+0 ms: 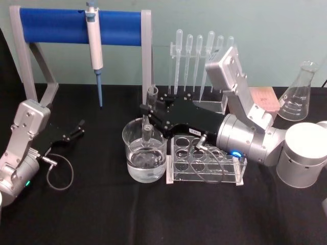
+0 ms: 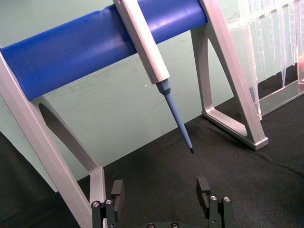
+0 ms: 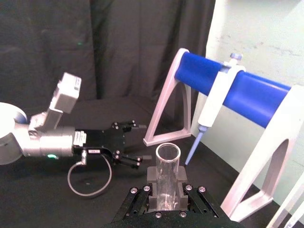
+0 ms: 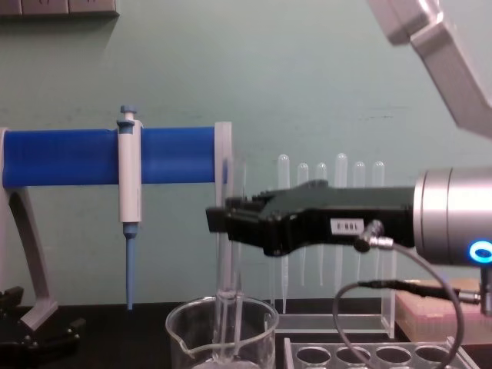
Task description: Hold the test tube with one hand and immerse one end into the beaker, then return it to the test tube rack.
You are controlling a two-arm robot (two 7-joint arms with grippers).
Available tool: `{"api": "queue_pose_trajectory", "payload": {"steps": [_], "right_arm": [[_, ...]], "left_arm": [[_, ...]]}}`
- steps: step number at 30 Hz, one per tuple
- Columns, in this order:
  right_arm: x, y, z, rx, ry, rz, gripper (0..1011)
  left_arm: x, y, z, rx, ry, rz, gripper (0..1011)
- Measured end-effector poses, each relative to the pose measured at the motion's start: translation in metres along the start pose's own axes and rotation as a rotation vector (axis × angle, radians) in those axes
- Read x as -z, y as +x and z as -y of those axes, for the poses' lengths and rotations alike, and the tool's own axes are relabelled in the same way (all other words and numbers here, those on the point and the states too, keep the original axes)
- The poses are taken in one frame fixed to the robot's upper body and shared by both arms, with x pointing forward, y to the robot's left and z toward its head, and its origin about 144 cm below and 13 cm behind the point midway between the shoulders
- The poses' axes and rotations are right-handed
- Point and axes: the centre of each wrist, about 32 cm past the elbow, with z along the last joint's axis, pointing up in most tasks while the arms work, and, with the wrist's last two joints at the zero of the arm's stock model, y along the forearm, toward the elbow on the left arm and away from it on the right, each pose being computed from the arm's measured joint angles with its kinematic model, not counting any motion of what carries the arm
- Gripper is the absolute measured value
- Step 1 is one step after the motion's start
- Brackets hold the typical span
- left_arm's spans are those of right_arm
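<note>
The test tube [image 1: 152, 94] stands upright, with my right gripper [image 1: 148, 113] shut on it below its flared rim. Its lower end reaches down inside the beaker [image 1: 134, 153], which holds clear liquid at the table's middle. From the side, the tube [image 4: 228, 269] drops past the rolled rim of the beaker [image 4: 261, 327], under the right gripper [image 4: 224, 223]. The right wrist view looks down on the open mouth of the tube [image 3: 167, 164], pinched in the right gripper [image 3: 167, 189]. My left gripper [image 1: 76, 128] rests open on the table at the left, its fingers [image 2: 203, 187] spread apart.
A blue-barred stand [image 1: 76, 25] with a hanging micropipette [image 1: 94, 46] is at the back left. A clear tube rack [image 1: 204, 163] sits right of the beaker. Behind it are plastic pipettes [image 1: 199, 51]; a conical flask [image 1: 299, 94] is at the far right.
</note>
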Motion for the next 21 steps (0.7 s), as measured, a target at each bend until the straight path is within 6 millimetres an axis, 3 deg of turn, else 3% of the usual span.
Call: {"api": "queue_pose_trajectory", "payload": {"steps": [7, 21], "right_arm": [[0.018, -0.002, -0.001, 0.018, -0.022, -0.010, 238], [0.032, -0.007, 0.000, 0.018, -0.037, -0.029, 239]], "left_arm": [[0.000, 0.000, 0.000, 0.000, 0.000, 0.000, 1000], [0.000, 0.000, 0.000, 0.000, 0.000, 0.000, 1000]]}}
